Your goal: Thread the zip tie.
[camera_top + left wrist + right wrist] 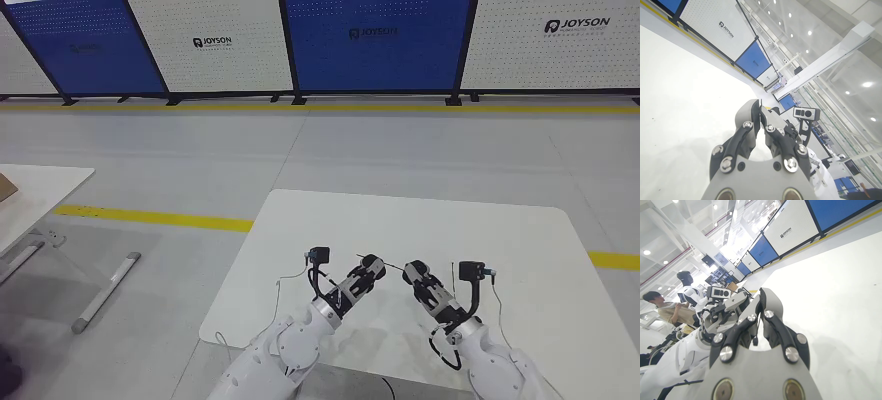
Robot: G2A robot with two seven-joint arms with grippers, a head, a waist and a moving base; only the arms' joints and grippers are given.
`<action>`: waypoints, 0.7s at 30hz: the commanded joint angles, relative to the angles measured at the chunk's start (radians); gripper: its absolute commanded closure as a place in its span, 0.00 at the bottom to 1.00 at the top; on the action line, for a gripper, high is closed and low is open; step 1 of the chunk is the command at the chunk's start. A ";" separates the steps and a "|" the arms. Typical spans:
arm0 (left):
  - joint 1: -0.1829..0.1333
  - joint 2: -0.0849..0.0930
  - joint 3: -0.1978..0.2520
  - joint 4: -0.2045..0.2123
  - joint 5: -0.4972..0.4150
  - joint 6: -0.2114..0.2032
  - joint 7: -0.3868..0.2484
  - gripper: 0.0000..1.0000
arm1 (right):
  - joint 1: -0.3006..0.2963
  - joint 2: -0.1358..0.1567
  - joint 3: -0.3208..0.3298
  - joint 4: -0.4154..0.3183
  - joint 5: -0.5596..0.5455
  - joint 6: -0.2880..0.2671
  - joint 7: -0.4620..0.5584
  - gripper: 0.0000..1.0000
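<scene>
Threading stage, ends gripped: your left gripper (760, 108) is pinched closed on one end of the thin black plastic zip tie (759, 319); your right gripper (761, 300) clamps the other, its head (755, 341) dangling palmward, above the white table (300, 230). Next, probably, align tip with head slot.

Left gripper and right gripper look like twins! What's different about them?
The right gripper has the zip tie hanging down between its fingers, head dangling near its palm; the left gripper shows just a thin black tip poking past its fingertips.
From the top, the left gripper points toward the right side, the right gripper toward the left, tips close together.
Both are shut on the zip tie above the white table.
</scene>
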 commanded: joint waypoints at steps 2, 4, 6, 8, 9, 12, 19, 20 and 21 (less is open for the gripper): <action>-0.001 0.000 0.000 0.003 0.000 0.000 0.003 1.00 | 0.000 0.000 -0.001 0.001 -0.002 0.001 0.001 1.00; 0.000 0.000 0.001 0.004 -0.001 -0.002 0.003 1.00 | 0.000 0.000 -0.001 0.002 -0.001 0.002 0.002 1.00; 0.000 0.000 0.002 0.004 -0.001 -0.004 0.003 1.00 | 0.001 0.000 -0.002 0.003 -0.002 0.003 0.003 1.00; 0.001 0.000 0.003 0.003 0.001 -0.006 0.003 1.00 | 0.002 -0.001 -0.003 0.004 -0.002 0.003 0.004 1.00; 0.001 0.000 0.003 0.002 0.003 -0.006 0.002 1.00 | 0.002 -0.001 -0.004 0.005 -0.002 0.003 0.005 1.00; 0.002 0.000 0.006 0.001 0.007 -0.005 0.002 1.00 | 0.004 -0.001 -0.005 0.006 -0.001 0.002 0.006 1.00; -0.002 -0.001 0.012 0.005 0.010 -0.002 0.000 1.00 | 0.006 -0.002 -0.005 0.009 0.002 -0.001 0.007 1.00; -0.003 -0.001 0.012 0.005 0.010 -0.003 -0.001 1.00 | 0.006 -0.002 -0.005 0.010 0.002 -0.001 0.008 1.00; -0.003 -0.001 0.013 0.006 0.010 -0.003 -0.001 1.00 | 0.007 -0.002 -0.005 0.010 0.002 -0.001 0.009 1.00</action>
